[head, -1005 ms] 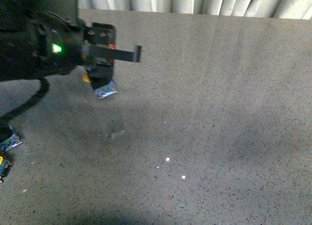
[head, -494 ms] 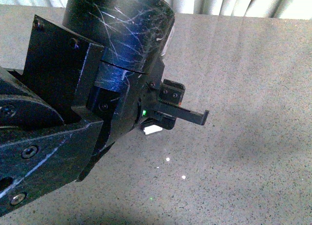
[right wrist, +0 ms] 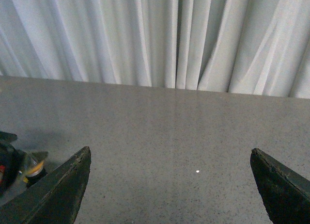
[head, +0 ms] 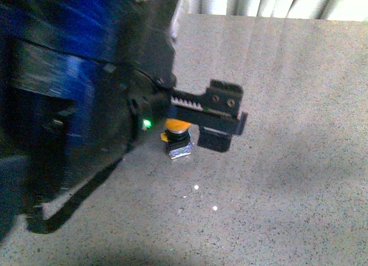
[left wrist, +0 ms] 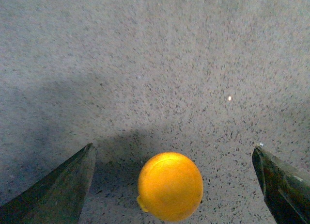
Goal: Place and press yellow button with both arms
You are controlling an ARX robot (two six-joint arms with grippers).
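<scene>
Yellow button (head: 177, 138) is down on the speckled table (head: 287, 174), upright on its square base, just toward 8 o'clock from the middle of the front view. The left arm (head: 69, 105) fills the 9 o'clock side, and the toothed rack (head: 198, 99) of its gripper sits right over the orange cap. From the wrist camera, the left gripper (left wrist: 172, 149) is spread wide. The cap stands between the fingers (left wrist: 58, 195) and clear of both, so nothing is gripped. The right gripper (right wrist: 169, 150) is the same, fingers far apart and empty-handed, with mostly bare table and the pale curtain (right wrist: 169, 40) ahead of it. My read is that the placing looks done or all but done, and the press comes next. That calls for the left gripper to lift clear without nudging the cap. Then one arm should come straight down on the cap's centre while the other steadies the base, so it neither skids nor tips.
</scene>
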